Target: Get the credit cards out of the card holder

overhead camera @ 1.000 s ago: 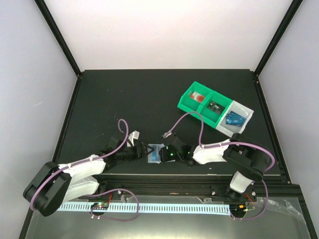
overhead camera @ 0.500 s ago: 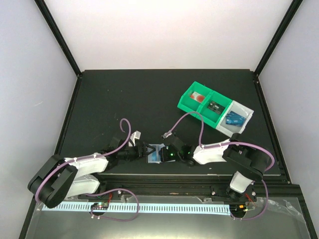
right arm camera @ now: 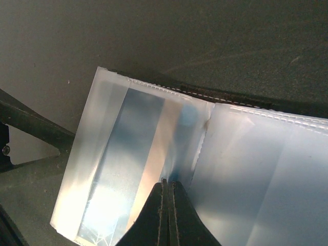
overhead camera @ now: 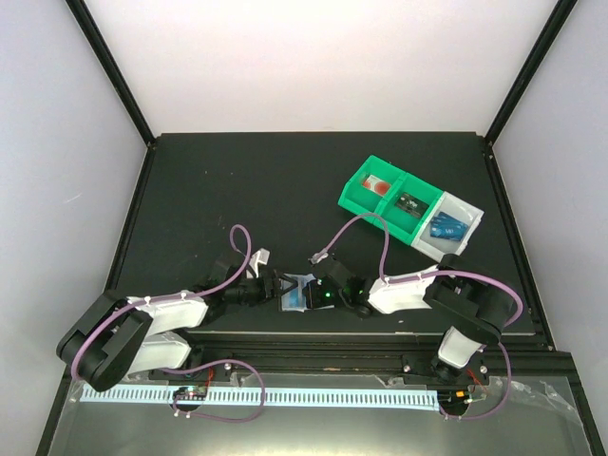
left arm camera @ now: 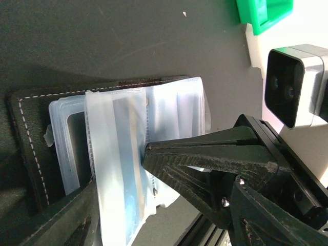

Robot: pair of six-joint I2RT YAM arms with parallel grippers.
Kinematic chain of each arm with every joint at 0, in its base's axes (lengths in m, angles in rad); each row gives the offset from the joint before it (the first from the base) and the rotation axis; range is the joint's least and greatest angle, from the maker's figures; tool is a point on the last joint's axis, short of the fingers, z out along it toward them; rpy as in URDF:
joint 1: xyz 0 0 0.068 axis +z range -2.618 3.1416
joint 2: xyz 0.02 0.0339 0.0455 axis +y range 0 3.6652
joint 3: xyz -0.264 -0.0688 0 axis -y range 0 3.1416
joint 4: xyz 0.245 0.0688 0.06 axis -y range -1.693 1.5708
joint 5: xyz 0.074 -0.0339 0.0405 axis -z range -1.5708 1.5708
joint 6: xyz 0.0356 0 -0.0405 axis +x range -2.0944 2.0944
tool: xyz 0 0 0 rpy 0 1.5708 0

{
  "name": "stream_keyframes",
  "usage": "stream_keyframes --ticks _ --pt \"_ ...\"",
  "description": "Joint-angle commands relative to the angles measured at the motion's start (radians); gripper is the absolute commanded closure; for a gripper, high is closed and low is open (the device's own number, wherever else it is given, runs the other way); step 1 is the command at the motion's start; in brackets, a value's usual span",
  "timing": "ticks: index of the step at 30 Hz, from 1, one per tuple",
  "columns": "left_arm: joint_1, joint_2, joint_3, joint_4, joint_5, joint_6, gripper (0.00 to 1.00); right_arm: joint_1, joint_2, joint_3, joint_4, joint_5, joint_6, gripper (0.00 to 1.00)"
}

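Only wrist views reveal right hand [right arm camera: 165,187] clenching card holder [right arm camera: 118,148], left hand [overhead camera: 277,288] released.

green-and-grey compartment tray [overhead camera: 353,190] on black table [overhead camera: 237,190], red-and-white item [overhead camera: 379,185], dark green item [overhead camera: 409,201] inside

The card holder [left arm camera: 118,154] shows soft, translucent, glossy plastic sleeves in a dark stitched cover, possibly leather. The table [left arm camera: 102,41] is matt black, faintly scuffed. The tray [left arm camera: 264,13] is smooth green plastic. The left gripper [left arm camera: 120,169] has matt, finely ridged black plastic fingers [left arm camera: 215,164].
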Motion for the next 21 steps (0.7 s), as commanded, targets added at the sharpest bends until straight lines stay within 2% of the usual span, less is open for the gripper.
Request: stream_keyframes --ticks 1,14,21 --pt "-0.009 0.005 0.011 0.066 0.037 -0.015 0.29 -0.005 0.047 -0.029 -0.021 0.005 0.008 0.99" --pt "-0.08 0.014 0.051 0.127 0.043 -0.074 0.29 -0.008 0.002 -0.062 0.053 -0.003 0.005 0.97" --pt "-0.112 0.037 0.075 0.135 0.024 -0.083 0.29 -0.008 -0.071 -0.097 0.114 -0.006 0.001 0.9"
